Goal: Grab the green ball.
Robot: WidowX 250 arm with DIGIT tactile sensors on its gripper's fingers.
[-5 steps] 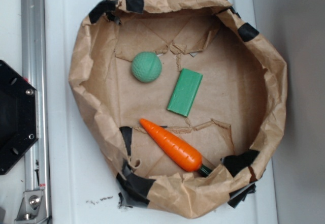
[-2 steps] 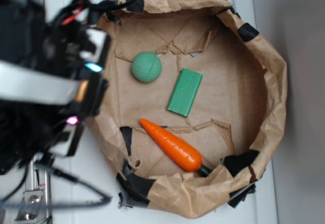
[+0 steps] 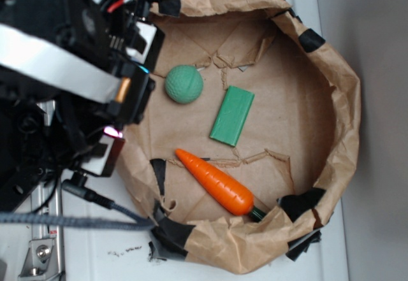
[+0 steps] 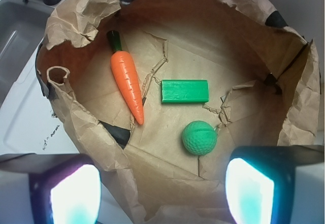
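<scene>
- Landmark: brown paper bag, rolled down into a shallow bowl, patched with black tape, sitting on the white table.
- Green ball rests on the bag floor, toward the rim nearest the arm. Dimpled surface shows in the wrist view. Nothing touches it.
- Green block lies flat near the bag's centre, just beside the ball but apart from it.
- Toy carrot lies on the bag floor on the far side of the block from the ball, its dark stem end pointing at the bag wall.
- Arm: black body with a white band reaches in from the exterior view's left, its head overlapping the bag's rim next to the ball, cables trailing behind.
- Claw: wrist view shows the two fingers spread wide at the bottom corners, nothing between them. The claw hangs over the bag's near rim, with the ball ahead of it, closer to the right-hand finger.
</scene>
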